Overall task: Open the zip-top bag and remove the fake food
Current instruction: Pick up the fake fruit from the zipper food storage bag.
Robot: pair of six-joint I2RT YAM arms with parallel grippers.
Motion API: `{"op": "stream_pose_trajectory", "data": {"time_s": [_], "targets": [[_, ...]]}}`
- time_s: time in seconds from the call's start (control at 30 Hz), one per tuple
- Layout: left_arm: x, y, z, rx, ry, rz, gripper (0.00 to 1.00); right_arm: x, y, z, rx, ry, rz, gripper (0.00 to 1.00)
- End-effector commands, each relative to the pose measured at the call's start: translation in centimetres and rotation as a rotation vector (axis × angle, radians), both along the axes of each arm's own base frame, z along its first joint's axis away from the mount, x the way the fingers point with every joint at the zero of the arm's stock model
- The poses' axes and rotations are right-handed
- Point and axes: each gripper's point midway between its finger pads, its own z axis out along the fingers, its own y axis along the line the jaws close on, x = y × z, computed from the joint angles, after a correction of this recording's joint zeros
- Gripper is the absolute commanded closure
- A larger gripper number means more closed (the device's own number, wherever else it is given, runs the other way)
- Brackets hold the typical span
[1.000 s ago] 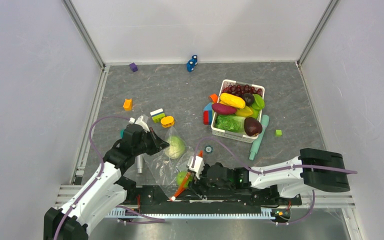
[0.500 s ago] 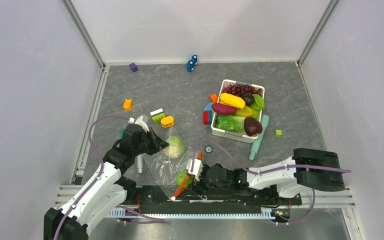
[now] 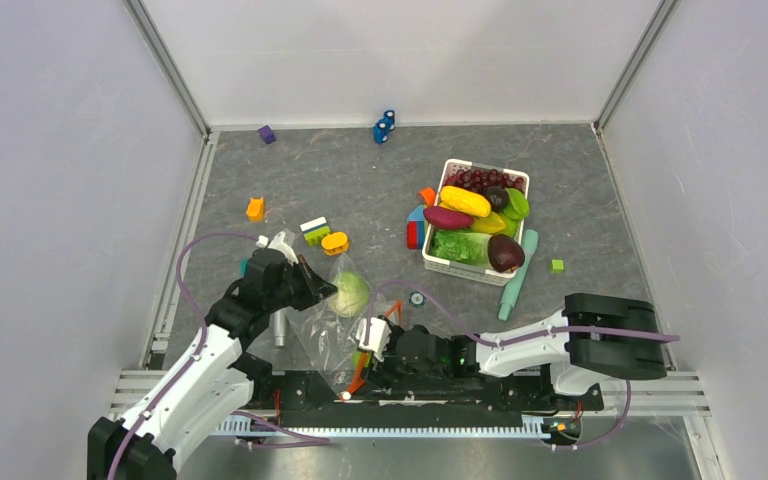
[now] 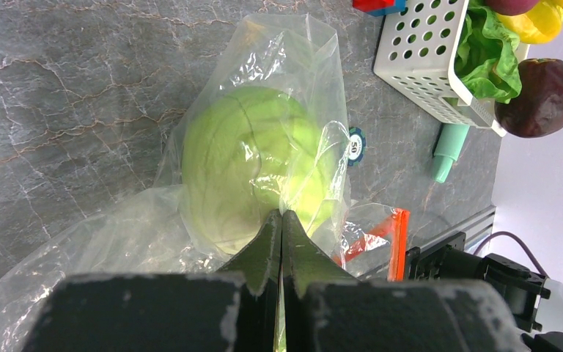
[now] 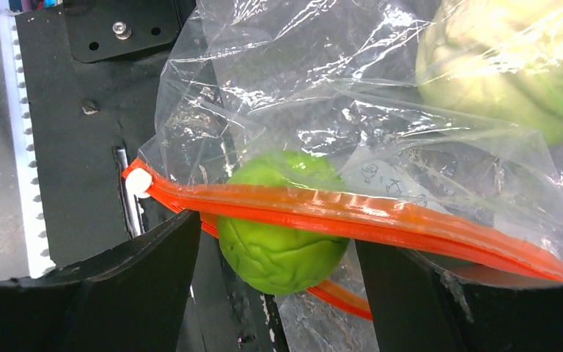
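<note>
The clear zip-top bag [image 3: 322, 325] lies crumpled near the table's front edge, its red-orange zipper strip [image 5: 381, 213] and white slider [image 5: 138, 182] toward the rail. A pale green cabbage [image 4: 242, 161] sits inside it. My left gripper [image 4: 282, 220] is shut, pinching the bag's film just over the cabbage. A round green fruit [image 5: 282, 235] sits at the bag's mouth, half out under the strip. My right gripper [image 5: 278, 246] is open, one finger on each side of that fruit, with a gap on both sides.
A white slatted basket [image 3: 457, 272] full of toy produce stands at the right middle, with a teal stick [image 3: 516, 275] beside it. Coloured blocks [image 3: 334, 241] are scattered at the left and back. A black rail [image 3: 440, 385] runs along the near edge under the right arm.
My right gripper has slid left along the rail toward the bag, so the green fruit now lies between its fingers. The left gripper has stayed put, shut on the bag.
</note>
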Motion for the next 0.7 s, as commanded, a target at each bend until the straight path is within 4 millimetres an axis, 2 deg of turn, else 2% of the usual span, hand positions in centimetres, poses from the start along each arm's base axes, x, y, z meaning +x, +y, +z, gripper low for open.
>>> {"op": "stream_pose_trajectory", "data": {"time_s": [0.0,0.2,0.37,0.5,0.67], "targets": [[-0.4,0.3,-0.6,0.031,0.009,-0.016,0.98,0.2,1.7,1.3,0.033,-0.030,0.011,0.18],[-0.5,0.3,-0.7,0.032,0.011,-0.017,0.98,0.3,1.9,0.6,0.006,-0.032,0.008,0.19],[-0.6,0.4,-0.9,0.031,0.014,-0.013,0.98,0.6,1.7,0.3,-0.008,-0.036,-0.012,0.24],[-0.6,0.4,-1.0,0.034,0.013,-0.013,0.98,0.8,1.3,0.4,-0.016,-0.024,-0.033,0.33],[-0.6,0.5,-1.0,0.039,0.011,-0.011,0.98,0.3,0.8,0.9,-0.005,-0.009,-0.018,0.49]]}}
